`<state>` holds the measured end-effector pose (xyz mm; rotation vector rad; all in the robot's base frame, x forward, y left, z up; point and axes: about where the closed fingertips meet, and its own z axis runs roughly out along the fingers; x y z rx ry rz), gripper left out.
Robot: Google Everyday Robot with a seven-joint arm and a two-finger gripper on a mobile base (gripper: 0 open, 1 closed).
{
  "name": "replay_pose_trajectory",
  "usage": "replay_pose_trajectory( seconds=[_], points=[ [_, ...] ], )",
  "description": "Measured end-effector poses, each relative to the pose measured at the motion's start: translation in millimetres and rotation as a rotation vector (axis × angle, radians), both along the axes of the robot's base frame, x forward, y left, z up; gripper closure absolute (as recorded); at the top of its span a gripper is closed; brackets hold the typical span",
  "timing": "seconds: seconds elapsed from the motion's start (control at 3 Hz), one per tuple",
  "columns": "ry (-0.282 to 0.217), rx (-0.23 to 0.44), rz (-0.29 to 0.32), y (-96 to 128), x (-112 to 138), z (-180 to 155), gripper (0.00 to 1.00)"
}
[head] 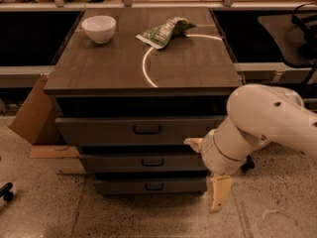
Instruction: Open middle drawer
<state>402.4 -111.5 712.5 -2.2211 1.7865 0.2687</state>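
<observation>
Gripper (pixel 202 175) sits at the right end of the middle drawer (pixel 114 162); fingers (pixel 219 195) spread apart, gripping nothing. Handle (pixel 152 161) untouched, left of the gripper.

The claw (pixel 207 170), low at the front right corner of the cabinet (pixel 99 71), covers the right end of the middle drawer (pixel 114 161). The arm (pixel 277 118) runs off the right edge; print on the snack bag (pixel 163 32) is too small to read.
</observation>
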Motion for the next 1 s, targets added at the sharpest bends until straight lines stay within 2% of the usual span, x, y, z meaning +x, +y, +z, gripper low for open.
replay_pose_trajectory(
  seconds=[0.33, 0.67, 1.0],
  points=[
    [0.021, 0.027, 0.065, 19, -1, -47, 0.00],
    [0.084, 0.076, 0.089, 37, -4, -106, 0.00],
    [0.084, 0.076, 0.089, 37, -4, -106, 0.00]
  ],
)
